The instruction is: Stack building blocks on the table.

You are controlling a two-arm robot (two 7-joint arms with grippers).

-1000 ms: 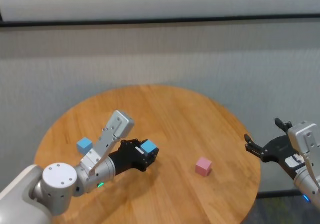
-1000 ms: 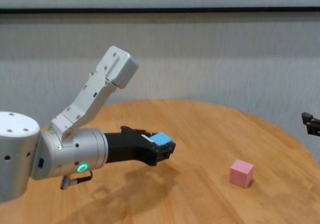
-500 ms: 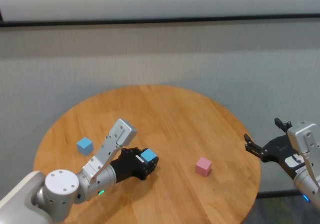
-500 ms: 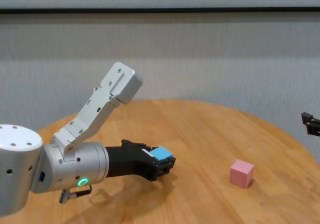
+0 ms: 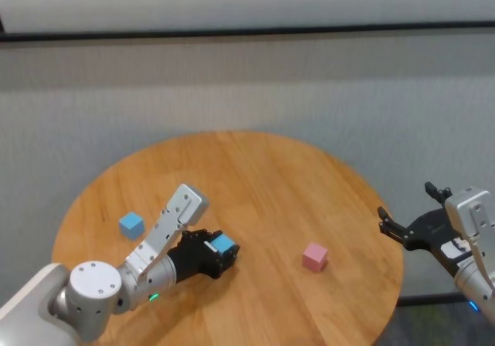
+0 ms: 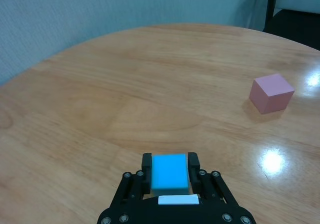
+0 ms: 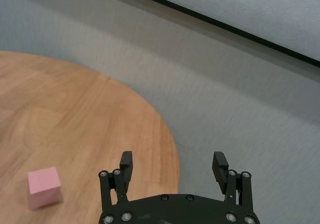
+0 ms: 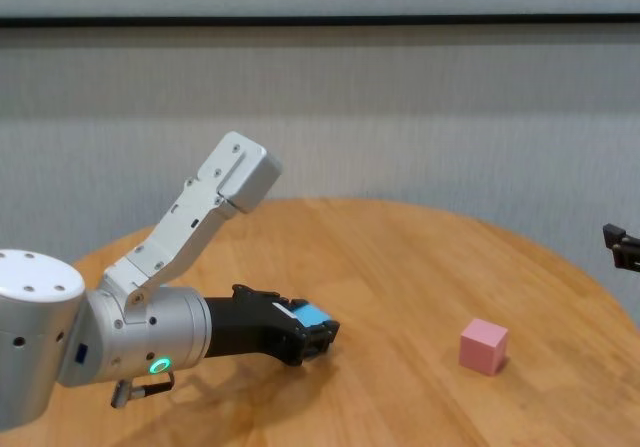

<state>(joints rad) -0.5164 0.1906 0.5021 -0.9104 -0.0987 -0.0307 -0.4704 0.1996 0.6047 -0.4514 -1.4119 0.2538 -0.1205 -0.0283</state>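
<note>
Left gripper (image 5: 220,251) is low over the table (image 5: 263,168), near the middle of the near half, and it is opening around a light blue block (image 5: 223,245). The left wrist view makes that plain: the black fingers (image 6: 146,165) stand on both sides of the cube, loosening, whose flat matte top faces the camera. From the chest view only a sliver of blue shows above the fingertips, close to the wood; whether it touches the top, I cannot tell.

Only the head view picks up the second light blue block (image 5: 131,224), sitting alone near the table's left edge, well apart from the gripper. The chest view hides it behind the left arm.

The pink block (image 5: 315,257) rests on the wood toward the right edge, near side, a clean plain cube with sharp corners. The left wrist view sees it ahead of the blue cube, well apart.

Right gripper (image 7: 174,169) hangs off the table beyond the right edge, fingers spread wide with nothing between them, and its wrist view catches the pink block on the table.
</note>
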